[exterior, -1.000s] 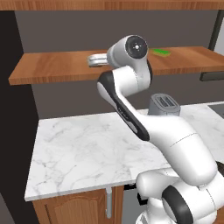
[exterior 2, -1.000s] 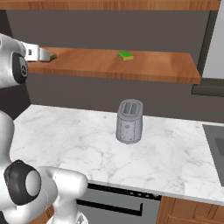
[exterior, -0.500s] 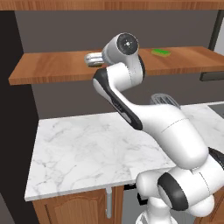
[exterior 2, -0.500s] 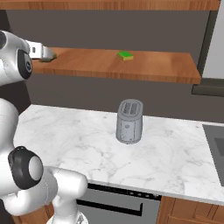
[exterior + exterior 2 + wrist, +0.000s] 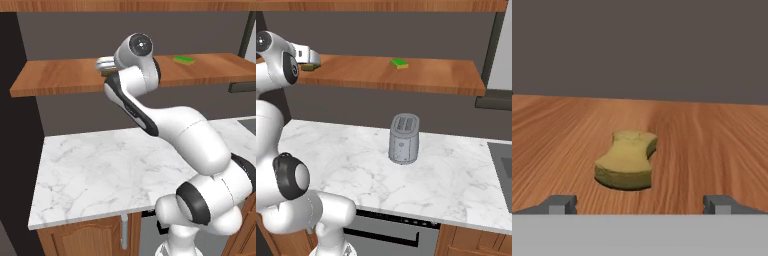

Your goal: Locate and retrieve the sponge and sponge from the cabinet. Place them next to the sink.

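1. Claw [image 5: 640, 204] wide apart, nothing between the tips; it sits low over the cabinet [image 5: 712, 145] shelf board, pointed toward the back wall.
2. Olive-yellow sponge [image 5: 627, 160] lies flat on the shelf just ahead of the claw, roughly centred between the two tips, not touched by either. Waisted shape, narrower in the middle.
3. From the right base view, the hand's end [image 5: 306, 56] is at the shelf's left end w/ the olive-yellow sponge [image 5: 308, 66] right under/beside it.
4. Green sponge [image 5: 399, 63] lies flat further along the same shelf [image 5: 446, 80], well apart from the claw, near the back edge. Also seen in the left base view [image 5: 184, 60], to the right of the arm's wrist joint.
5. Arm rises from the base, bends over the table [image 5: 95, 170] and reaches up to shelf level.
6. Toaster [image 5: 404, 138] stands upright on the marble table [image 5: 456, 185], below the shelf, about under the green sponge.
7. Dark inset at the table's far right edge [image 5: 503, 162]; can't tell what it is.
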